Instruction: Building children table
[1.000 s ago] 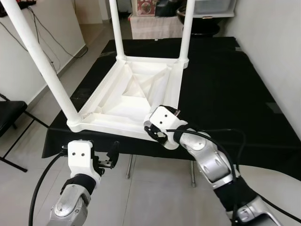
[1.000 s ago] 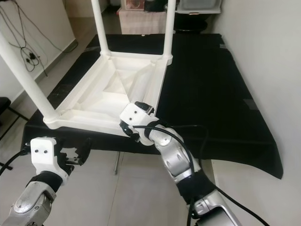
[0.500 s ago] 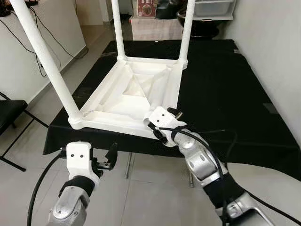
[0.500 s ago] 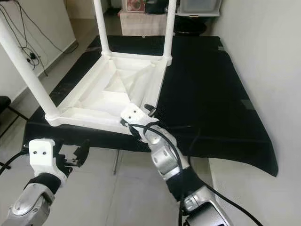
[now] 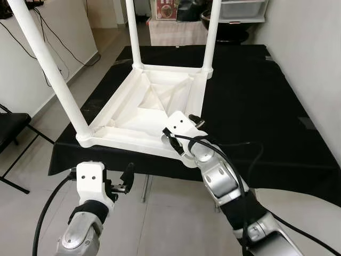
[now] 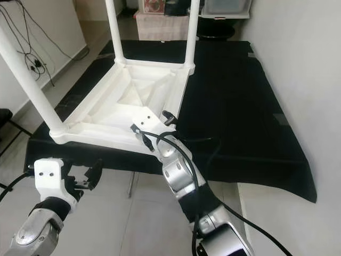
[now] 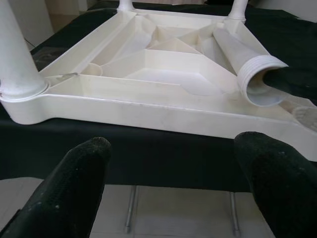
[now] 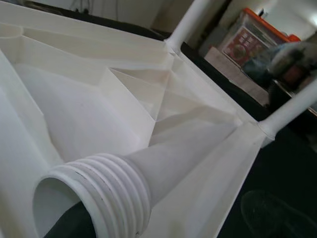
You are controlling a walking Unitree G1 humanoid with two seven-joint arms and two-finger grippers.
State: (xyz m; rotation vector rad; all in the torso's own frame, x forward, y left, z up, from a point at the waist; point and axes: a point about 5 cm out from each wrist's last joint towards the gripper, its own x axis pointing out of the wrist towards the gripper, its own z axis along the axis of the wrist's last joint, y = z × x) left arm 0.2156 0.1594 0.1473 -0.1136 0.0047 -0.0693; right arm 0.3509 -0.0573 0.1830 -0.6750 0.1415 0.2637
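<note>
An upturned white plastic children's table top (image 5: 154, 106) is seen lying on a black cloth-covered table (image 5: 250, 101), ribbed underside facing up. Three white tubular legs are standing upright in its corner sockets: the near-left leg (image 5: 50, 72), the far-left leg (image 5: 133, 32) and the far-right leg (image 5: 211, 32). The near-right corner socket (image 7: 304, 116) is shown bare, at the near edge of the cloth.

A fourth loose white leg with a threaded end (image 7: 247, 62) is seen at the right gripper (image 5: 184, 133) just above that near-right corner, lying low and slanted across the inside of the table top, its ridged open end (image 8: 99, 198) pointing back toward the robot. A black finger (image 7: 292, 82) is seen pushed into the open mouth of the tube; the other finger is well clear of the tube outside, so these jaws are open.

The left gripper (image 5: 120, 181) is held in front of the table's near edge, over the pale tiled floor (image 5: 160, 224), well apart from the table top. Its two black fingers (image 7: 74, 183) are spread wide, with nothing between them.

A black folding chair (image 5: 10, 130) is noted at the left.
</note>
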